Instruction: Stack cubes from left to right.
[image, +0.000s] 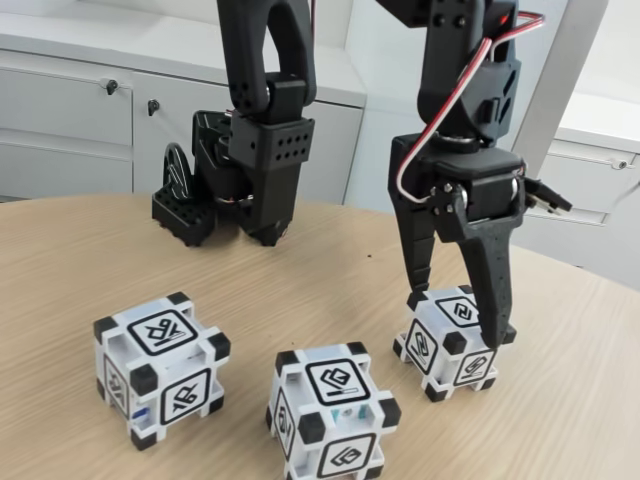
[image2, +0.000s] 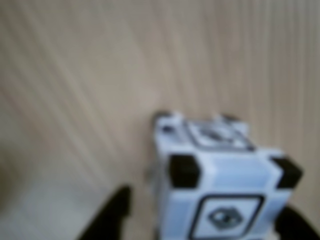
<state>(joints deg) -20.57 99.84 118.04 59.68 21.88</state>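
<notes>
Three white cubes with black corners stand on the wooden table in the fixed view: left cube (image: 160, 365), middle cube (image: 332, 410), right cube (image: 450, 340). My gripper (image: 460, 320) reaches down over the right cube, one finger behind its left side and the other against its front right corner. The blurred wrist view shows this cube (image2: 220, 175) between the fingers, with my gripper (image2: 206, 220) open. A strip of table shows between the left finger (image2: 115, 212) and the cube. The right finger (image2: 297, 226) sits close to the cube's edge.
A second black arm (image: 255, 130) stands at the back left of the round table (image: 300, 270), its base near the far edge. White cabinets (image: 70, 110) line the wall behind. The table edge curves away at the right.
</notes>
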